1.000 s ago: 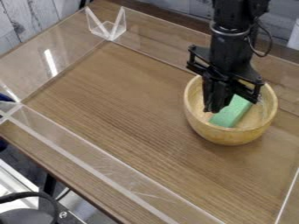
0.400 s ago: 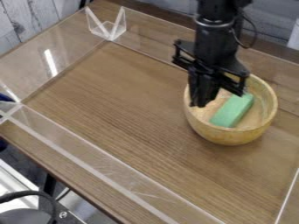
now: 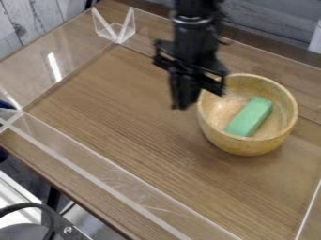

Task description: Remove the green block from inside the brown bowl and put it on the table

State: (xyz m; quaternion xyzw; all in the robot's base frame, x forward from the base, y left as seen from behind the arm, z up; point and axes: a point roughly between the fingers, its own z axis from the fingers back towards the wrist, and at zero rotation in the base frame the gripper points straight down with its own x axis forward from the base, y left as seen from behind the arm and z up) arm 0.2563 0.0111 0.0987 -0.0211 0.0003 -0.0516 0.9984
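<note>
Down inside the round brown bowl (image 3: 215, 136), the green block (image 3: 250, 116) sits tilted a bit, one end higher in the picture and to the right. The black gripper (image 3: 181, 101) is up past the bowl's left side, pinched closed with nothing in it. So the block is off to the gripper's right, and I think the gripper must go that way and open.

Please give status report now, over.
Gripper shut, beside bowl's left rim. Green block inside brown bowl. No obstruction seen above block.
</note>
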